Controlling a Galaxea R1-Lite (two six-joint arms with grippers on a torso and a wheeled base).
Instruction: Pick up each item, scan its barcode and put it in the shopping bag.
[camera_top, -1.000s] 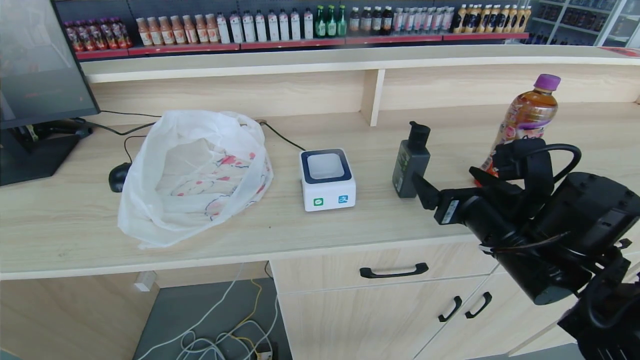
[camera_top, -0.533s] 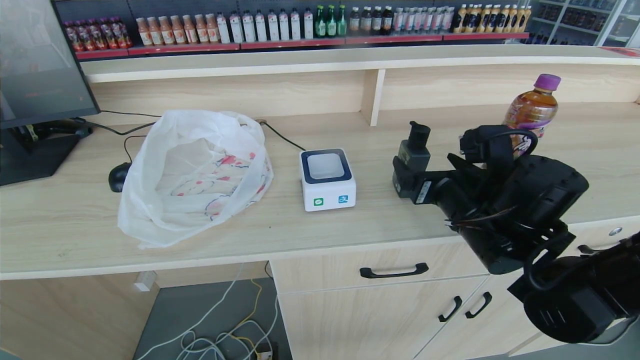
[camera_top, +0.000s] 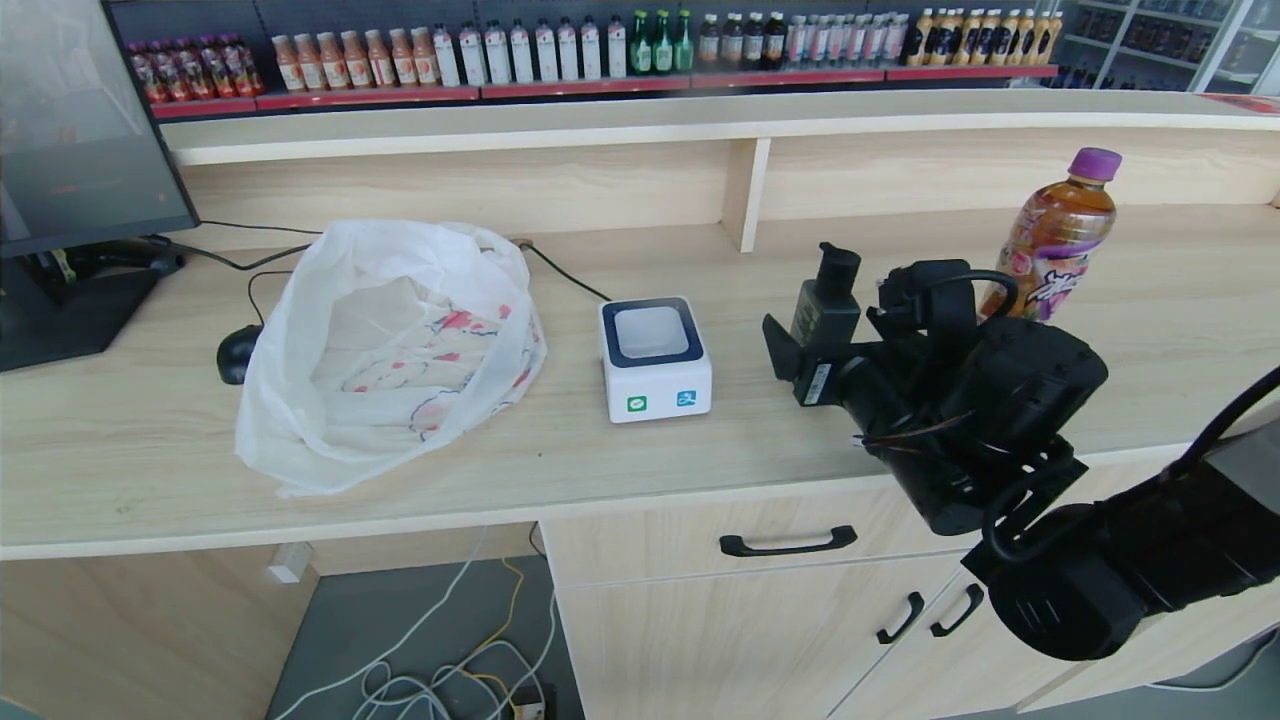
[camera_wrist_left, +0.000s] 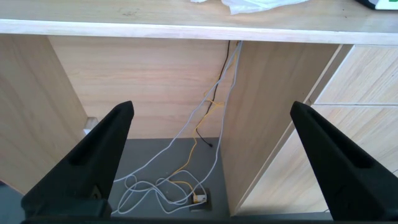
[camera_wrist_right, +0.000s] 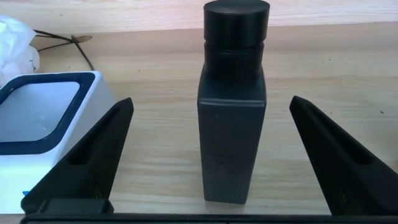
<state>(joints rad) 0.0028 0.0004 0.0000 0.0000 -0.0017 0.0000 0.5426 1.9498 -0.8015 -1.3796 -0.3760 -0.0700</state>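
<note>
A dark square bottle with a black cap (camera_top: 824, 293) (camera_wrist_right: 231, 106) stands upright on the wooden counter (camera_top: 560, 445), to the right of the white barcode scanner (camera_top: 654, 357) (camera_wrist_right: 43, 121). My right gripper (camera_top: 800, 350) (camera_wrist_right: 211, 165) is open just in front of the bottle, with one finger on each side of it and not touching. A juice bottle with a purple cap (camera_top: 1058, 232) stands farther right. The white plastic shopping bag (camera_top: 385, 345) lies open at the counter's left. My left gripper (camera_wrist_left: 211, 168) is open below the counter edge, facing the cables on the floor.
A black mouse (camera_top: 237, 352) sits left of the bag, and a monitor (camera_top: 75, 150) stands at the far left. A raised ledge with a divider (camera_top: 745, 190) runs behind the counter. Drawers with black handles (camera_top: 788, 545) sit below.
My right arm has moved left and forward, from in front of the juice bottle to the dark square bottle. Bag, scanner and bottles have stayed put.
</note>
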